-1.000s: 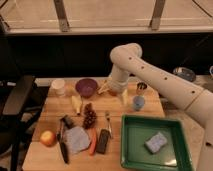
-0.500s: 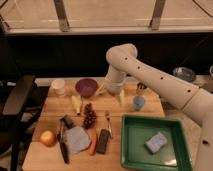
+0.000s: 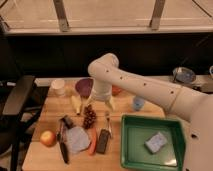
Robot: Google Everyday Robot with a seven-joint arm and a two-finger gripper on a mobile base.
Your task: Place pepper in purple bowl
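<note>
Purple bowl [image 3: 83, 86] sits just behind the grapes [image 3: 89, 118], no pepper in it; pepper [image 3: 92, 141] lies flat on the table [image 3: 42, 156] just in front of the grapes, untouched; gripper [image 3: 100, 104] hovers just right of the grapes, fingers spread, holding nothing; reach, pick and carry are, I'd say, all yet to come.

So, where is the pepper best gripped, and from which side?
Probably at the middle of the pepper, from above, with the fingers closing across its slim width. It lies flat between a grey flat thing and a dark bar. The gripper hovers open by the grapes.
</note>
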